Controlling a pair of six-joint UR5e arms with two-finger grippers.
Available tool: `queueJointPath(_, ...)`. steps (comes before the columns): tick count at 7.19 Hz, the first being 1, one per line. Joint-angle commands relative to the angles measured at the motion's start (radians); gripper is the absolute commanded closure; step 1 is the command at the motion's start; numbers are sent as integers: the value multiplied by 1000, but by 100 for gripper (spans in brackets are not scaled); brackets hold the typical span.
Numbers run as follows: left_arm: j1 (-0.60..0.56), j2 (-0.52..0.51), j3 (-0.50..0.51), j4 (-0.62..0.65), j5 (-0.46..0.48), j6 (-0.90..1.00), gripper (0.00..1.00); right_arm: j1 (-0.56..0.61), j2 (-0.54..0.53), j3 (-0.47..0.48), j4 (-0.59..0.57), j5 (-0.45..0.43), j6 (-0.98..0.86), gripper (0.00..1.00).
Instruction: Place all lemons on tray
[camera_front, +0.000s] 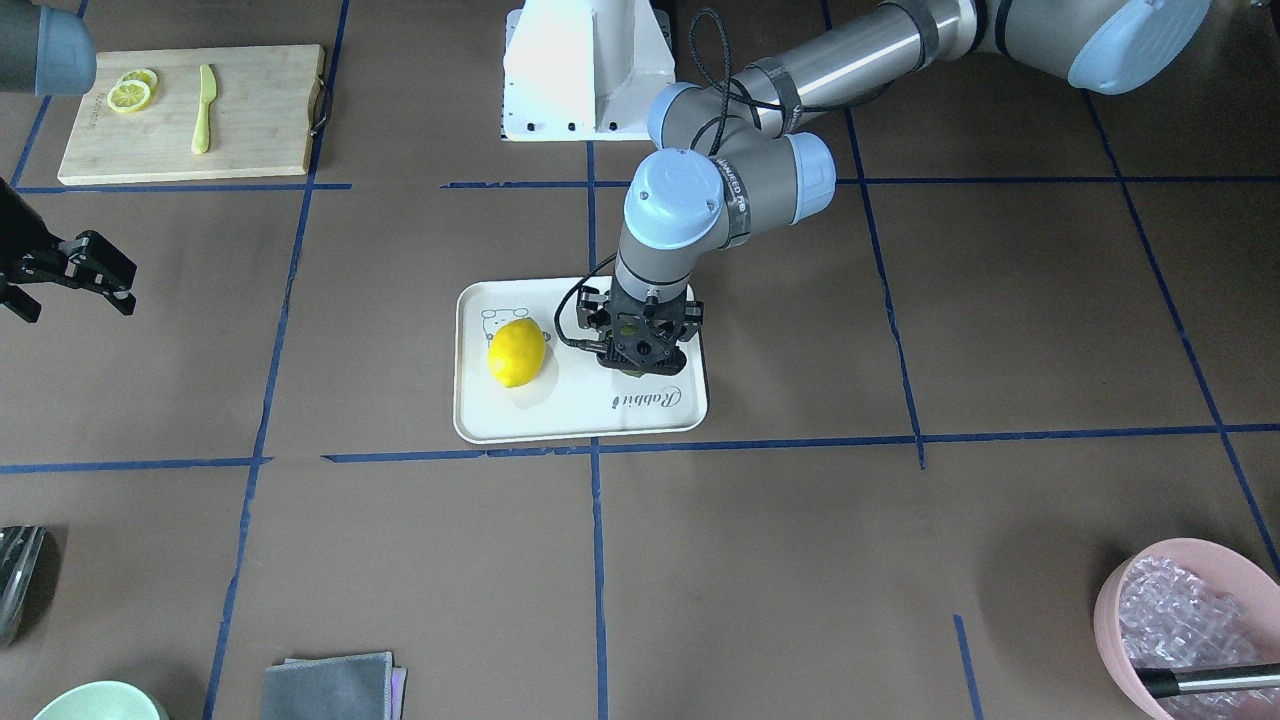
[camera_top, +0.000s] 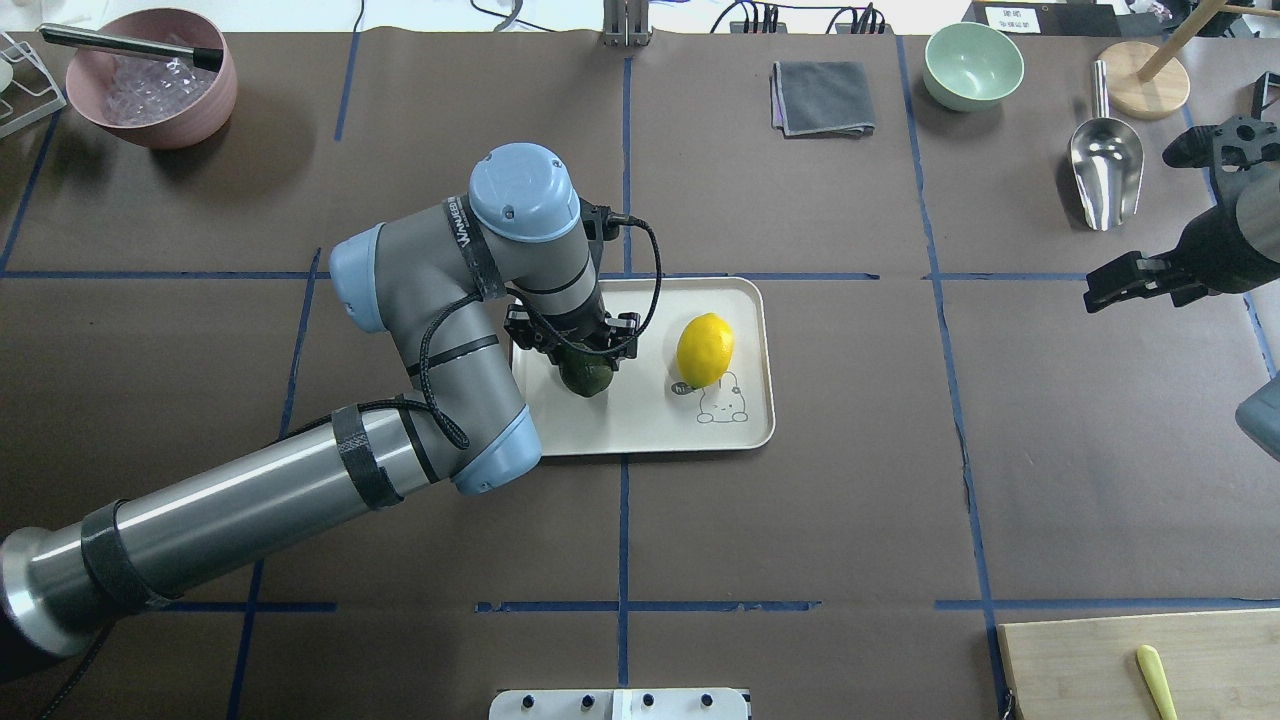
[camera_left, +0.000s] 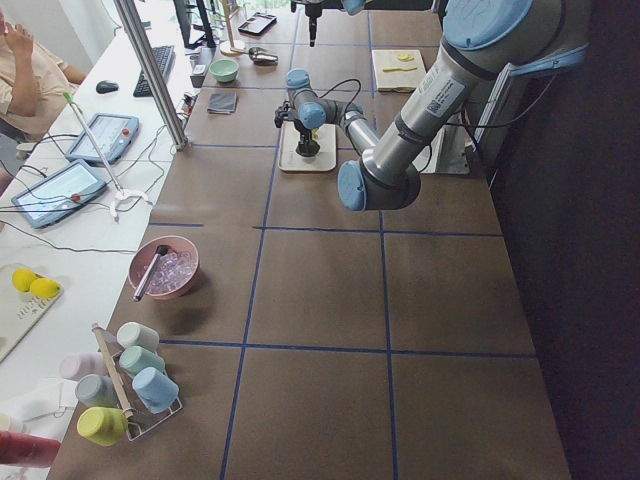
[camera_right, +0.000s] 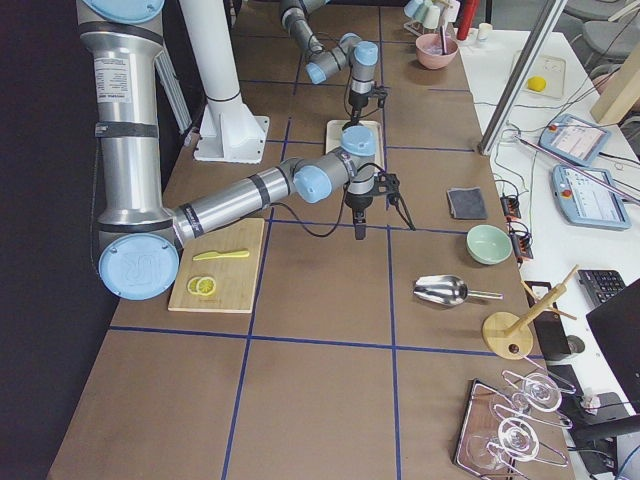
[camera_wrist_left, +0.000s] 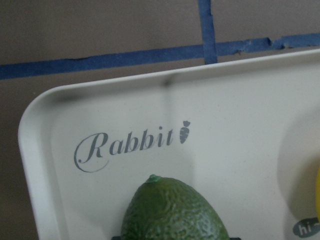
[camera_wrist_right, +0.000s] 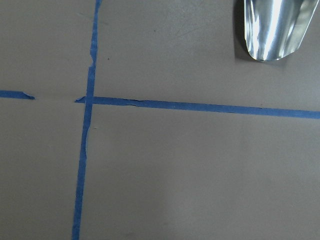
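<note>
On the middle of the brown, blue-taped table (camera_top: 850, 500) I log one tray (camera_top: 745, 400), off-white, flat, with rounded corners, a raised rim, a cartoon animal and the script "Rabbit". It holds both lemons. The yellow lemon (camera_top: 705, 349) is smooth and oval and lies just above the cartoon in the overhead view. The green lemon (camera_top: 586, 377) is dark and pebbled, lies near the script corner, and sits well apart from the yellow one. The pink bowl (camera_top: 215, 100) at a far corner holds clear crinkled pieces (camera_top: 140, 85) and a black-handled rod (camera_top: 120, 45). The wooden board (camera_front: 260, 110) carries two lemon slices (camera_front: 131, 92) and a pale yellow knife (camera_front: 204, 108). Also listed are a pale green bowl (camera_top: 973, 65), a shiny metal scoop (camera_top: 1105, 165) and a folded grey cloth (camera_top: 822, 97). The left arm is bent over the tray, wrist pointing straight down, with the left gripper (camera_top: 580, 352) directly over the green lemon. Its fingers are pinching the fruit. The right gripper (camera_front: 75, 300) hangs off to the side above bare table, fingers spread, holding nothing.
</note>
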Motion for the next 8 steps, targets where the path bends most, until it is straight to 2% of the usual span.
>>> queueJointPath(1,1,1,1,0,1,-2,11,0,1,0,0,0,0,0)
queueJointPath(2,1,-1,-3,1,1,-5,0,0,1,0,0,0,0,0)
queueJointPath(4,-39,12,-60,17,3,-9,0,2,0,8,-2,0,0,0)
queueJointPath(6,-103,215,-287,29,-8,8,0,14,-31,23,-6,0,-9,0)
queueJointPath(7,-132,307,-362,29,-10,128,0,49,-42,19,-15,32,-70,0)
queueJointPath(8,-195,419,-413,29,-38,280,0,114,-65,5,-15,107,-136,0)
